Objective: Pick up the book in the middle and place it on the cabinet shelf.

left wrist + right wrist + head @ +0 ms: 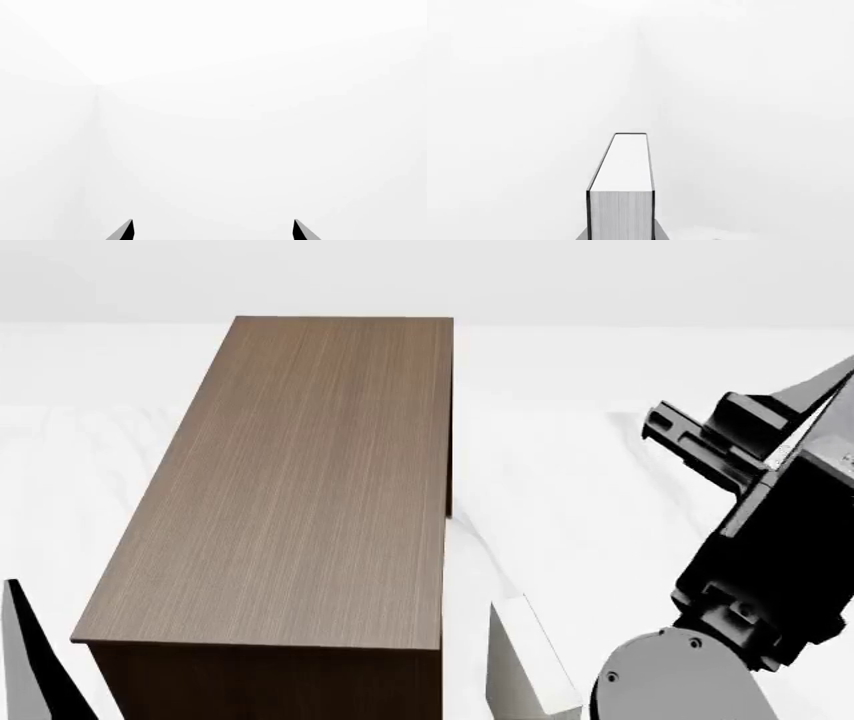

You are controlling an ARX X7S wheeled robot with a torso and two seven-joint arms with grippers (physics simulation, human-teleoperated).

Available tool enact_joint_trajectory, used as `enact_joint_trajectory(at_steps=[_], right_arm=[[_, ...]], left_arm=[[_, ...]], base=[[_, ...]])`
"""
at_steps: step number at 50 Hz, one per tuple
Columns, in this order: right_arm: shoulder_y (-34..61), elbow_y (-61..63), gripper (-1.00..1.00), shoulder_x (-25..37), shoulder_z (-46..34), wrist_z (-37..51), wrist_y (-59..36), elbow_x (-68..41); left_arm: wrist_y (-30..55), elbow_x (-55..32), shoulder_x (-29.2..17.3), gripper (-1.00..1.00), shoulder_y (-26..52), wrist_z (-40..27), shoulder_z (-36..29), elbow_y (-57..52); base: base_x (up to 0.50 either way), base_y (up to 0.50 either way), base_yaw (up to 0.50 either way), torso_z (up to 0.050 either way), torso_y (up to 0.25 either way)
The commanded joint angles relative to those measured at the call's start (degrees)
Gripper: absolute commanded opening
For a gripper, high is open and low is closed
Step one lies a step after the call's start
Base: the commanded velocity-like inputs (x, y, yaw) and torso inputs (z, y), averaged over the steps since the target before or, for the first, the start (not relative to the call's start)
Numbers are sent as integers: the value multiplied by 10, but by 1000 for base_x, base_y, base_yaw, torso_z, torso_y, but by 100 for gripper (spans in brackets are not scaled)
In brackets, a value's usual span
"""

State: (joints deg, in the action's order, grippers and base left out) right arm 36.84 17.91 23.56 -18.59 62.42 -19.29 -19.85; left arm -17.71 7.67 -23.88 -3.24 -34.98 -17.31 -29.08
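Now the right tool (620, 235) is closed on the book (622, 175), raised beside the cabinet shelf (307, 490); the left tool (212, 231) is spread apart, holding nothing.

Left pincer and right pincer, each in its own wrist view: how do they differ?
The left pincer is open and empty: only white background shows between its tips. The right pincer is closed on the book, whose white page edges face the camera. The left pincer's tips show as dark points; the right pincer shows only as grey slivers beside the book. Both face a plain white background.
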Motion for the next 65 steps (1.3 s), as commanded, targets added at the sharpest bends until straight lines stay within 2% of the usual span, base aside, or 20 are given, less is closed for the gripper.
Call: enact_joint_trajectory(at_steps=[1, 7, 11, 17, 21, 23, 28, 42, 50, 65], right_arm=[[22, 72, -100, -16, 54, -90, 30, -95], [34, 102, -100, -20, 68, -114, 36, -150], [41, 121, -100, -33, 99, -134, 46, -243], [45, 125, -100, -42, 123, -144, 59, -301], [52, 109, -100, -58, 155, -149, 61, -407], [57, 88, -100, -69, 178, -136, 53, -505], [60, 59, -100, -85, 196, -129, 47, -621], [54, 43, -100, -108, 165, -108, 22, -699], [59, 36, -100, -142, 179, -100, 41, -775], [44, 63, -100, -165, 164, -104, 49, -812]], left_arm=[[-2, 3, 9, 100, -2, 11, 15, -4], [-1, 3, 8, 100, -2, 10, 15, -6], [-1, 4, 7, 100, -2, 9, 15, -6], [-1, 3, 7, 100, -1, 8, 14, -5], [-2, 4, 6, 100, -1, 9, 12, -5], [-1, 4, 6, 100, 0, 9, 12, -5], [1, 3, 5, 100, 0, 10, 11, -6], [5, 3, 4, 100, 1, 9, 8, -6], [3, 6, 3, 100, -1, 8, 5, -5], [1, 9, 1, 100, -4, 6, 2, -7]], base=[[0, 0, 0, 0, 10], [0, 0, 0, 0, 0], [0, 0, 0, 0, 3], [0, 0, 0, 0, 2], [0, 0, 0, 0, 0], [0, 0, 0, 0, 0], [0, 0, 0, 0, 2], [0, 0, 0, 0, 1], [0, 0, 0, 0, 1], [0, 0, 0, 0, 1]])
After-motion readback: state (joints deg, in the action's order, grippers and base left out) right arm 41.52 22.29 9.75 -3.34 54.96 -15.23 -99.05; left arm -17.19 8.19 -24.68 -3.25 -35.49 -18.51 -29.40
